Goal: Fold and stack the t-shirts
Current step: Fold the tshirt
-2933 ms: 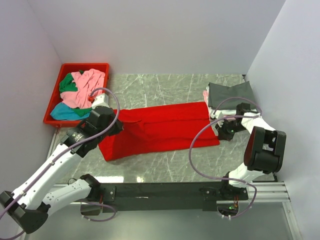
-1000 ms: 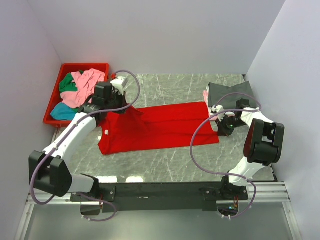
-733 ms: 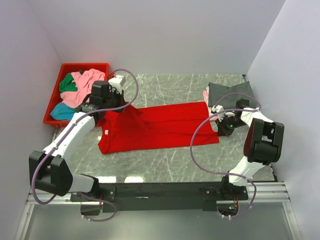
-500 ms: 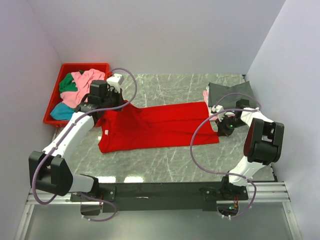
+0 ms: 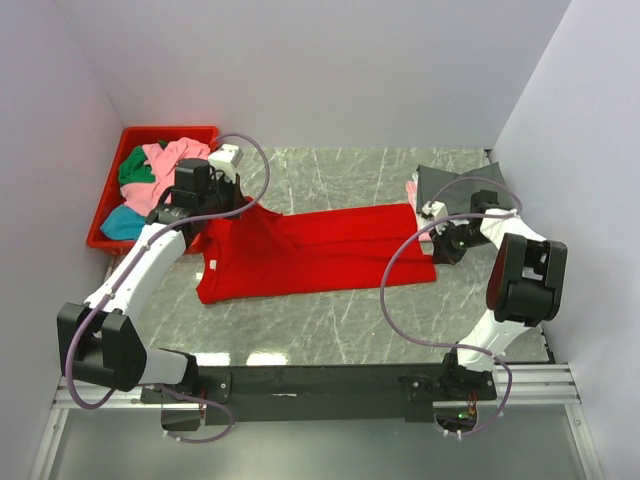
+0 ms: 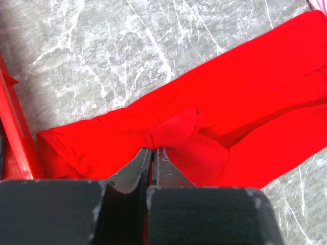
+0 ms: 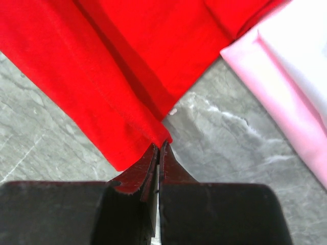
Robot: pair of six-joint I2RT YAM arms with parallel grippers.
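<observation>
One red bin [image 5: 170, 131] is sitting far left, holding three crumpled tees [image 5: 170, 175]. Left jaws are pinching the red t-shirt [image 5: 320, 255] lying across the table [image 5: 330, 325]. Right jaws are clamping its right corner, just beside one folded pile [image 5: 460, 185], grey on top.

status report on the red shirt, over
Left jaws shut on the red shirt at its bin end, right jaws shut on the opposite corner. Shirt mostly flat on table. Nothing in the way.
</observation>
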